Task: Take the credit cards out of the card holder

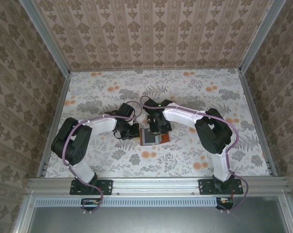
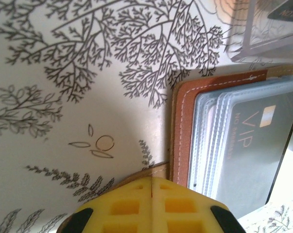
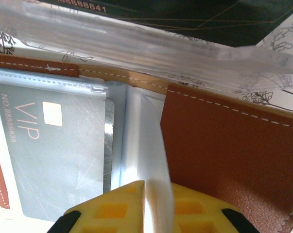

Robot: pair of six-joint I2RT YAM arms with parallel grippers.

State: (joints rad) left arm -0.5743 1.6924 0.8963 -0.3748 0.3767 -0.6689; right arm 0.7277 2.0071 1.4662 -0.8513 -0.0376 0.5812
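**Right claw point(image 3: 157, 193) is part open around a pale leaf point(image 3: 142, 131) of the open holder point(image 3: 224, 145)**

Flowered table point(image 2: 63, 97) carries it all, the holder near its middle where both arms meet. A clear tray point(image 3: 136, 46) lies just beyond the holder with a dark card point(image 3: 195, 17) in it, so I take it for the drop place for whatever comes out. The holder lies open, brown cover on one side, clear sleeves on the other; a grey VIP card point(image 3: 54, 155) sits in the top sleeve, with more sleeve layers under it. The leaf stands up at the fold, between the yellow fingers with no gap showing on either side, but the jaws are still part open, not yet clamped on it; whether it is a card or an empty sleeve I cannot tell. Lifting it would bare the pockets beneath, which seems the reason to grip it. Left claw point(image 2: 151, 187) is nearly closed, most likely on something thin, its tips down at the holder's tan tab point(image 2: 144, 172). Likely it pins the holder so the pull does not drag it along.
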